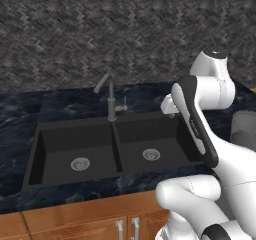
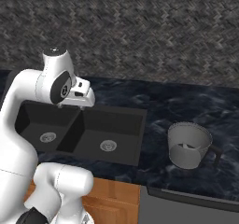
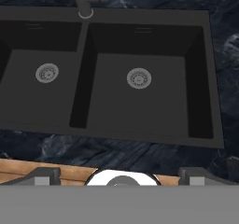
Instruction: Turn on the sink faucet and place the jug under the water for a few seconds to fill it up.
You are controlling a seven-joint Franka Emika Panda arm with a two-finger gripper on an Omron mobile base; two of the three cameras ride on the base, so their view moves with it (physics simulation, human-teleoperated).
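Two dark finger tips are seen at the bottom of the hand view, far apart, so the gripper (image 3: 119, 177) is spread wide with nothing held between its jaws. In the left base view the hand is glimpsed as a white block behind the forearm, just above the back rim of the right basin; in the right base view the gripper (image 2: 71, 107) is seen hanging over the divider at the sink's back edge.

Below it, the sink (image 3: 200, 69) is laid out in the hand view: black, two basins, a round silver drain in each, and the foot of the sink faucet (image 3: 85, 3) at the top edge with its small side lever beside it. The full faucet (image 1: 110, 100) is offered by the left base view alone: upright post, spout angled down and to the left, lever on the right of the post. No stream is seen beneath the spout.

The jug (image 2: 189, 146) is shown properly in the right base view, standing upright on the dark marbled counter (image 2: 158, 101), well to the right of the sink and apart from the gripper; a dark handle is seen on its right side. In the left base view a grey sliver of it is caught at the right edge.

Wooden cabinet fronts (image 1: 75, 224) with metal handles are seen below the counter. No writing or brand mark can be read anywhere.
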